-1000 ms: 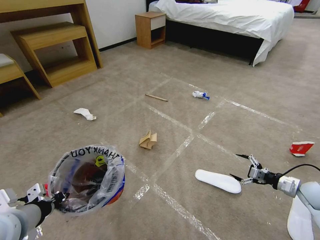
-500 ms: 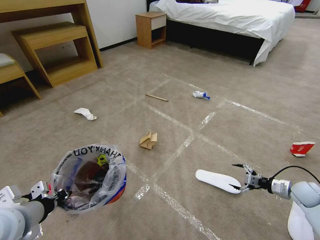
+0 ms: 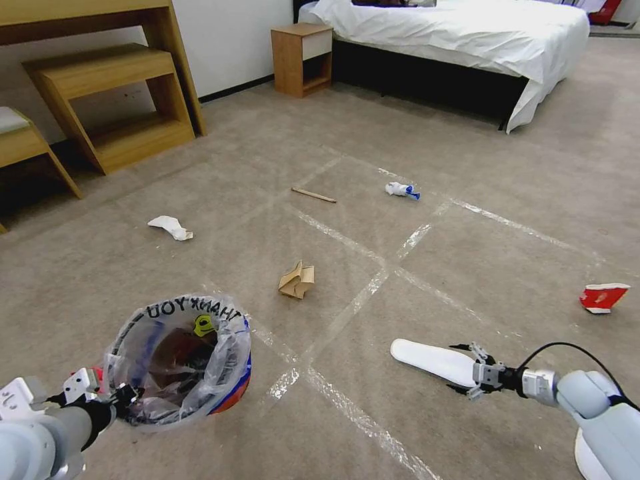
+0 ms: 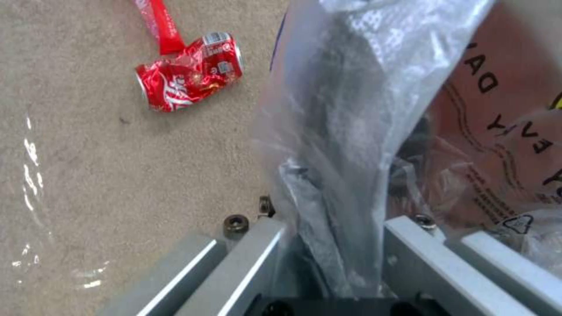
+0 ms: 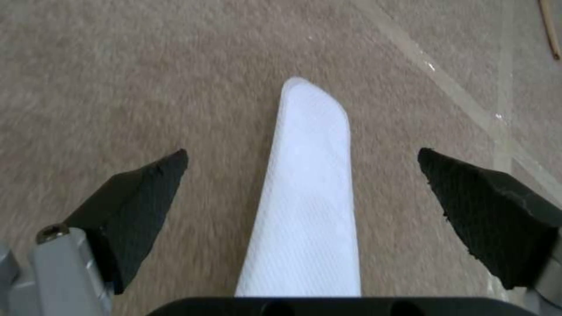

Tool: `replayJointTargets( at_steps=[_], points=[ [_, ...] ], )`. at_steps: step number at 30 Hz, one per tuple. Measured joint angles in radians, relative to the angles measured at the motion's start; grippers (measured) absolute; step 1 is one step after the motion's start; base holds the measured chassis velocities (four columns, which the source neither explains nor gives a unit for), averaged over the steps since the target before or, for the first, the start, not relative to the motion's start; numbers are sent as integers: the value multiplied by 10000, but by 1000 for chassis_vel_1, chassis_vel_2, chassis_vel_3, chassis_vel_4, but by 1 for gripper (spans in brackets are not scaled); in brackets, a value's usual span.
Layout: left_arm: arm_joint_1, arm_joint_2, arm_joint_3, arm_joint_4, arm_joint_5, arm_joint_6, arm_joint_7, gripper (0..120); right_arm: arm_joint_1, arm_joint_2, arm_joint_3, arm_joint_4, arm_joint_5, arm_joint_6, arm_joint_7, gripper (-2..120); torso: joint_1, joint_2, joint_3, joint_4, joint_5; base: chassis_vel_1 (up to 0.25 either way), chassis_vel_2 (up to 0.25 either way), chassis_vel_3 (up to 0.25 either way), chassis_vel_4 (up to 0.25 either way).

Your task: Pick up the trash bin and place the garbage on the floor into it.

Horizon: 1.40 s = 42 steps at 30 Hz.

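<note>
Red-and-blue bag-lined trash bin (image 3: 179,360) clamped in my left gripper (image 3: 110,397); right gripper (image 3: 467,368), jaws apart, straddles flat white oblong piece (image 3: 433,361), next close.

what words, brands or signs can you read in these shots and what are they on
"THANK YOU", mirrored in the head view: on the clear plastic bag lining the small round red-and-blue trash bin, above a yellow smiley.
"DA" and "EVY", partial black letters on the same bag in the left wrist view; a small recycling triangle sits below them.
White script logo on the crushed red drink can: too crumpled to read surely.
The red wrapper beside the can carries small pale lettering.
</note>
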Motion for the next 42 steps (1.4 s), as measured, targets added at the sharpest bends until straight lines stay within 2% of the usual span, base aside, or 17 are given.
replayJointTargets(
  at_steps=[22,33,42],
  points=[
    [90,-62,-55,29,61,5,43,0,1249,1424,-791,-1690,-1208,126,1359,100,0,0,1,0,2,0,0,0,0],
    [26,-73,1,65,104,4,72,0,1848,1395,-701,-2272,-1479,186,1725,100,0,0,0,1,-1,0,0,0,0],
    [9,-90,62,127,232,0,117,0,1781,1488,-722,-2823,-1396,325,1311,100,0,0,0,0,2,0,0,0,0]
  ],
)
